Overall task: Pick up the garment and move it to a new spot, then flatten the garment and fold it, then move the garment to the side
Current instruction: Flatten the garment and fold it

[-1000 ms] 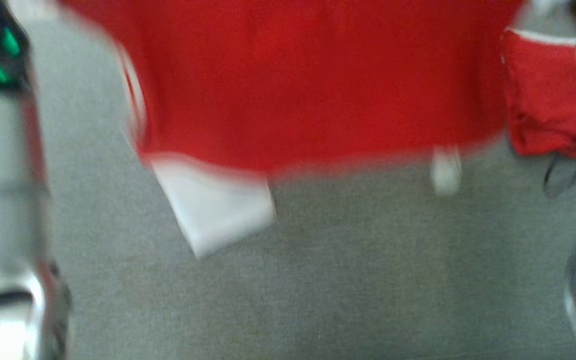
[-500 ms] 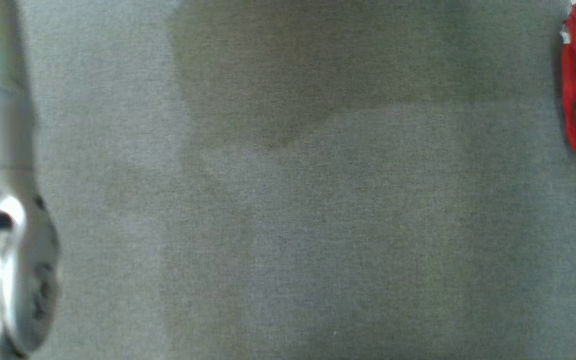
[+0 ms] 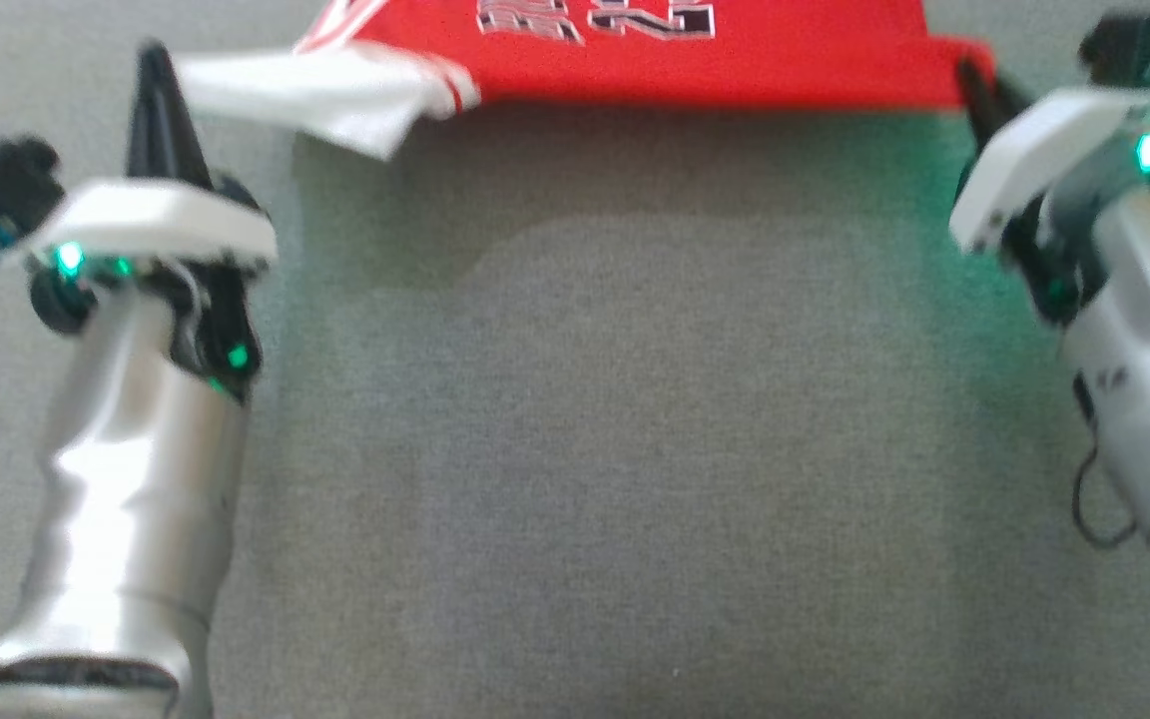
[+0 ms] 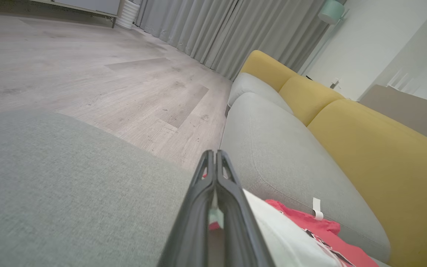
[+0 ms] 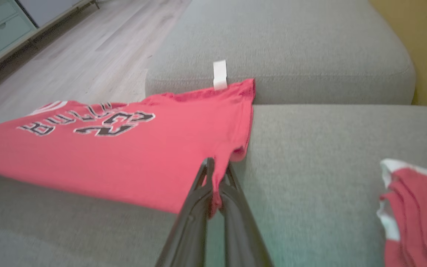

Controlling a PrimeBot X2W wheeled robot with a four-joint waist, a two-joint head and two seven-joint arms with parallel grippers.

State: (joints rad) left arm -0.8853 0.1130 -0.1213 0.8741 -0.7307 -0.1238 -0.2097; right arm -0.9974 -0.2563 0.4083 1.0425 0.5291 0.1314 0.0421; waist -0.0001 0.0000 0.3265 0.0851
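The garment stretches over the sofa's seat cushion, its near edge raised off it and held at both corners. The left gripper is at the garment's left corner and the right gripper at its right corner, each with jaws pressed together on the cloth. Past the garment's far edge lies a second seat cushion, and a small tag sits at that edge. Right of the garment a bundled cloth rests on the same cushion, with the backrest further right. Left of the garment is the floor.
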